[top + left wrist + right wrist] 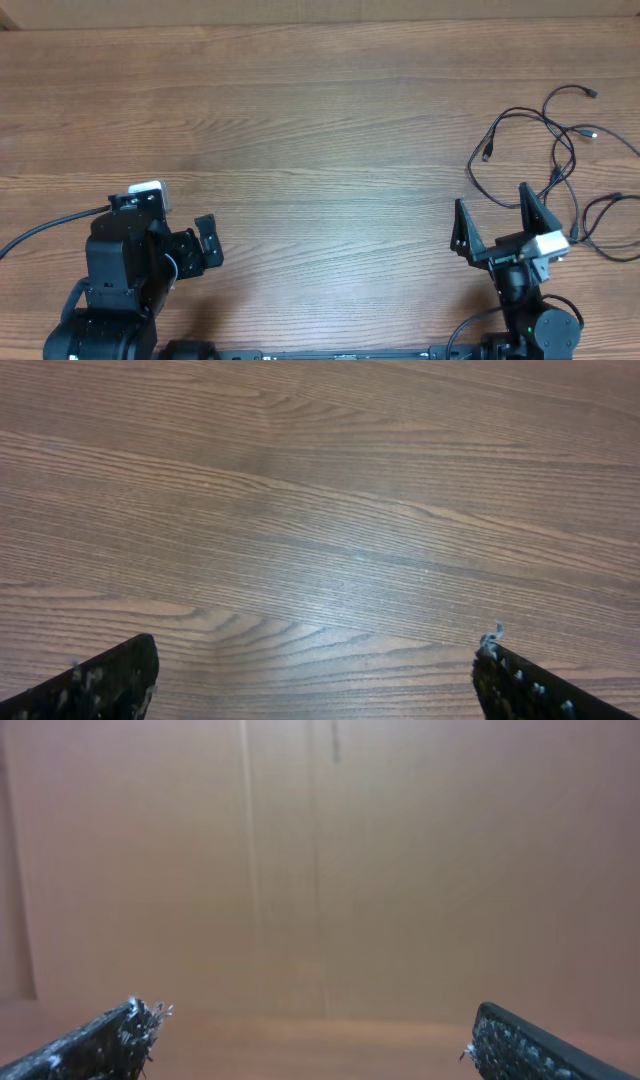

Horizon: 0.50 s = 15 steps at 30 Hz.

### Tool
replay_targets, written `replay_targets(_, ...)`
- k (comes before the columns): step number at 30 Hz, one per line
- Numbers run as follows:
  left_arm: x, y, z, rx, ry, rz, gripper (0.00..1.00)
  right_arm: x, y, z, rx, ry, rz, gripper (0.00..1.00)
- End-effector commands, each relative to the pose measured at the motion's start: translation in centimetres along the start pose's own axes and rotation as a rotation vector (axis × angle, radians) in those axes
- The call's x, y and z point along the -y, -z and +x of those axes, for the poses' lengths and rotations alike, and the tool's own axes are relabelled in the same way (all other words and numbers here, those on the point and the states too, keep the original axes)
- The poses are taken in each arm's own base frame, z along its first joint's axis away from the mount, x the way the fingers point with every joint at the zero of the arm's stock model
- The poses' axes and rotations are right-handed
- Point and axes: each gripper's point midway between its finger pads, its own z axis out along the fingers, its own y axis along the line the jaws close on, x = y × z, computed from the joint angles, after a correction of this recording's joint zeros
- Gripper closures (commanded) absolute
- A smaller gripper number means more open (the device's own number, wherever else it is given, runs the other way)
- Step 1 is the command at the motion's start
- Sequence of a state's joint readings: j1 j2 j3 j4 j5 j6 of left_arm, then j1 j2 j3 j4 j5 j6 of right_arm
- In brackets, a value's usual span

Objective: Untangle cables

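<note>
The cables (566,140) lie crossed and untouched on the worktop (320,130), and with the left tool (207,243) and right tool (492,215) both spread and empty, untangling seems unstarted.

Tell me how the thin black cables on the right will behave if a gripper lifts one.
The cables will probably be floppy: they lie in loose curved loops, so a lifted strand should droop. They look thin, so likely light. Strands cross, so lifting one may drag its neighbours.
</note>
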<state>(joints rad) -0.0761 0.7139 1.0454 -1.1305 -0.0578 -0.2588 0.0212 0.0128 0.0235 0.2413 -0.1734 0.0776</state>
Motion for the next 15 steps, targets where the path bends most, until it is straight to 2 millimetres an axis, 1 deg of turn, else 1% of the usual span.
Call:
replay_targets(1, -0.3, 0.0, 0.0, 0.005, -0.01, -0.013, 0.0, 0.9, 0.1, 1.8, -0.057, 0.059, 0.046, 0.0)
replay_targets(3, -0.3, 0.0, 0.0, 0.005, -0.01, -0.013, 0.0, 1.1, 0.2, 2.9, -0.104, 0.105, 0.05, 0.0)
replay_targets(7, -0.3, 0.0, 0.0, 0.005, -0.01, -0.013, 0.0, 1.4, 1.2, 7.5, -0.292, 0.081, 0.058, 0.0)
replay_targets(8, -0.3, 0.0, 0.0, 0.004, -0.011, -0.014, 0.0, 1.3, 1.3, 8.0, -0.312, 0.075, 0.053, 0.0)
replay_targets(15, -0.3, 0.0, 0.0, 0.005, -0.01, -0.013, 0.0, 1.3, 1.3, 7.9, -0.311, 0.076, 0.053, 0.0)
